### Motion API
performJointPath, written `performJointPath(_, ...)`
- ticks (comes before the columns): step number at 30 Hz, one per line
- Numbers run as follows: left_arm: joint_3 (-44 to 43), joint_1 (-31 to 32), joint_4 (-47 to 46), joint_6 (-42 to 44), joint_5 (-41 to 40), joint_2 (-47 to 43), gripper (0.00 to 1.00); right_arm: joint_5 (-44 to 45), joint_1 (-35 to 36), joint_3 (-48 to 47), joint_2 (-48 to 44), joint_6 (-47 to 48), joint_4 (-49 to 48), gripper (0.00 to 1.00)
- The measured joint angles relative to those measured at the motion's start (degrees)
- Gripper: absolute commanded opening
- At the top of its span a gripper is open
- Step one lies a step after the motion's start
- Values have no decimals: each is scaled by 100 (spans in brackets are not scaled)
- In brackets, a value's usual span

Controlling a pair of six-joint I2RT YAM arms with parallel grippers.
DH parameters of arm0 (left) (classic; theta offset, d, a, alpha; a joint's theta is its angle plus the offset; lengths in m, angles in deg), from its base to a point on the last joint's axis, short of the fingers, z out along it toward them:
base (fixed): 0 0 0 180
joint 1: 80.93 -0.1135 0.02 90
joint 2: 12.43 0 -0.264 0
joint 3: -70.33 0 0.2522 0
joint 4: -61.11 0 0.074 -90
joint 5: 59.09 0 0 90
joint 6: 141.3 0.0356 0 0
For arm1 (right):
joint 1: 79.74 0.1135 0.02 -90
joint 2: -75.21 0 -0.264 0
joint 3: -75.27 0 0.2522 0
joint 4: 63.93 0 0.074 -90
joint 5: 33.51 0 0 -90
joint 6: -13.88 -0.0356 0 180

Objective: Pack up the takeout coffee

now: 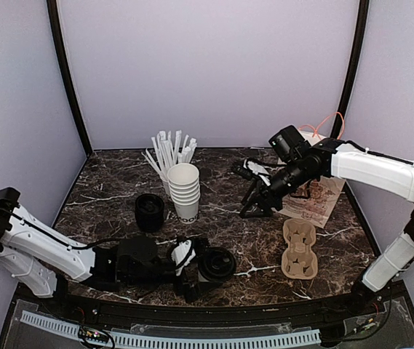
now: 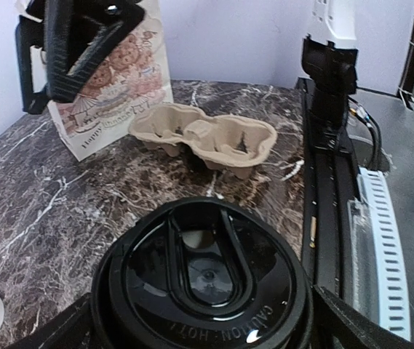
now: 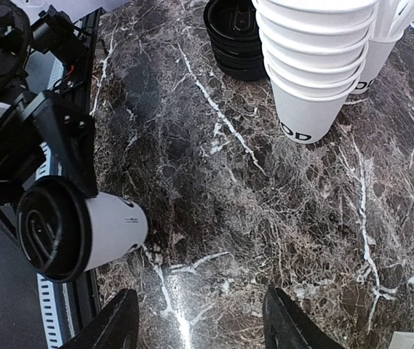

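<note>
The takeout coffee (image 1: 216, 265), a white cup with a black lid, sits at the near front of the table. Its lid fills the bottom of the left wrist view (image 2: 203, 280). It also shows in the right wrist view (image 3: 83, 233). My left gripper (image 1: 205, 267) is open around it, with one finger on each side of the cup. My right gripper (image 1: 254, 205) hangs open and empty above the table, right of the cup stack. Its fingertips (image 3: 123, 323) are wide apart over bare marble.
A brown two-cup carrier (image 1: 298, 249) lies at the right front, also in the left wrist view (image 2: 207, 138). A printed paper bag (image 1: 316, 198) stands behind it. A stack of lidless cups (image 1: 185, 190), a cup of straws (image 1: 169, 154) and a lid stack (image 1: 149, 211) stand mid-table.
</note>
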Motion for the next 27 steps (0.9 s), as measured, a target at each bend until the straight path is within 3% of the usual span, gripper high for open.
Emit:
performJointPath(6, 17, 310, 1346, -227, -249, -1252, 99, -20, 0, -13, 0, -46, 37, 59)
performJointPath(12, 302, 310, 1309, -404, -1016, -1801, 99, -48, 0, -11, 2, -138, 31, 59)
performJointPath(18, 643, 199, 251, -170, -1508, -728, 99, -55, 0, -9, 11, -212, -15, 59)
performJointPath(27, 269, -179, -2026, -57, -1213, 1167, 99, -308, 0, 142, 11, -442, -52, 66)
